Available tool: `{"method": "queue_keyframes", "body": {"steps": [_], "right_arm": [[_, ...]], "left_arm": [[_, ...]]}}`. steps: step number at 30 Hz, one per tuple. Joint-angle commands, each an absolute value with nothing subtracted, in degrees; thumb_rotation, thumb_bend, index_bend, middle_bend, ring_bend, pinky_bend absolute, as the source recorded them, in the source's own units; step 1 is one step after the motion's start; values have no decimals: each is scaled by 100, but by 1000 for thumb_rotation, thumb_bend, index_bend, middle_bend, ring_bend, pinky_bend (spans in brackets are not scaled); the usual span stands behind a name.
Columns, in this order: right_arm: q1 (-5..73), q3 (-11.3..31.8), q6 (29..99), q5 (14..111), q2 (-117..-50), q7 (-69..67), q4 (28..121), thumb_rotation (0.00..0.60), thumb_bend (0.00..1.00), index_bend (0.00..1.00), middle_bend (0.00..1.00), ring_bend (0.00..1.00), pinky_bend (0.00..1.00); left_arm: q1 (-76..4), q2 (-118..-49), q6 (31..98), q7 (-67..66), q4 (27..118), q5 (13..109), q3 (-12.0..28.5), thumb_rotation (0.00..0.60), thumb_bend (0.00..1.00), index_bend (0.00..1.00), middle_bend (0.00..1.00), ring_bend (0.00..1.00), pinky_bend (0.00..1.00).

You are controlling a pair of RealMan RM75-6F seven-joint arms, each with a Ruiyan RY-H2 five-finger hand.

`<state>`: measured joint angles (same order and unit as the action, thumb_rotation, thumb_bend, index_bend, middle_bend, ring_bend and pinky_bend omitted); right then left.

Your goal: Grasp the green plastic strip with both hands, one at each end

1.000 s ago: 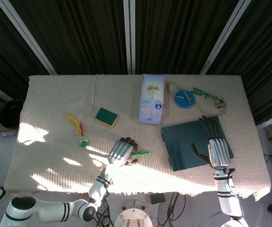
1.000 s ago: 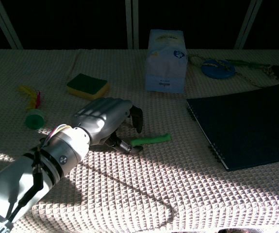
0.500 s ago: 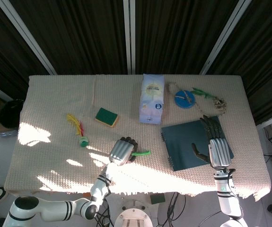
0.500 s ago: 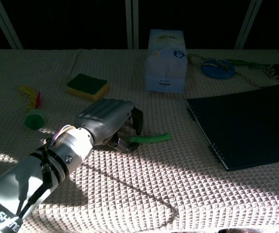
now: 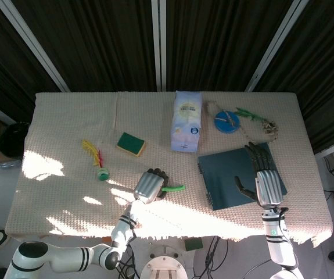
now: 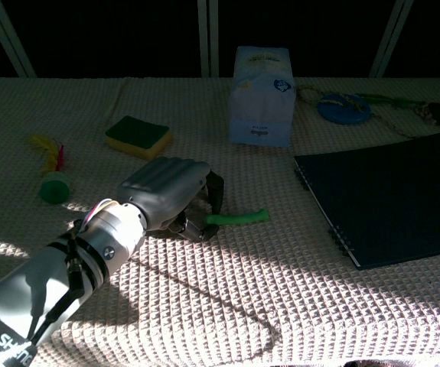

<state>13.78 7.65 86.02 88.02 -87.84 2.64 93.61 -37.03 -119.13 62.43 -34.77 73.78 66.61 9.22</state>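
The green plastic strip (image 5: 174,188) (image 6: 239,218) lies on the woven tablecloth near the front middle, pointing right. My left hand (image 5: 150,186) (image 6: 170,192) is curled over its left end and grips it; that end is hidden under the fingers. The strip's right end is free. My right hand (image 5: 264,176) hovers flat over the dark notebook (image 5: 230,174) at the right, fingers spread, holding nothing. Only a fingertip of it shows in the chest view.
A pale blue tissue pack (image 5: 186,121) stands behind the strip. A green-and-yellow sponge (image 5: 130,143) and a feathered shuttlecock (image 5: 97,160) lie to the left. A blue disc with cord (image 5: 226,121) lies at the back right.
My left hand has lowered slightly toward the cloth and settled its grip on the strip's left end. The right hand has stayed still.
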Motion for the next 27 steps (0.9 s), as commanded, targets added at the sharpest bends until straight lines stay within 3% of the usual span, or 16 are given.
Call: {"method": "queue_keyframes", "body": {"steps": [1,19,27], "right_arm": [[1379,765,8594,8798,-8787,269,9360,600,343,29,0,0,0],[1491,622,8152,8688,-8768,352,9360,600,343,33,0,0,0],[1802,604,7469,8400,-8919,964,9458,600,343,196,80,0,0]], "left_arm": [[-3707,-11916,6233,-3474,7379,6652,930,563,298,520,393,292,365],[-3809,-11701,6075,-3159,7490,6734,1060,598,367,561,409,306,382],[-3868,-11612,5900,-3024,7559,6597,1116,600,382,563,408,307,382]]}}
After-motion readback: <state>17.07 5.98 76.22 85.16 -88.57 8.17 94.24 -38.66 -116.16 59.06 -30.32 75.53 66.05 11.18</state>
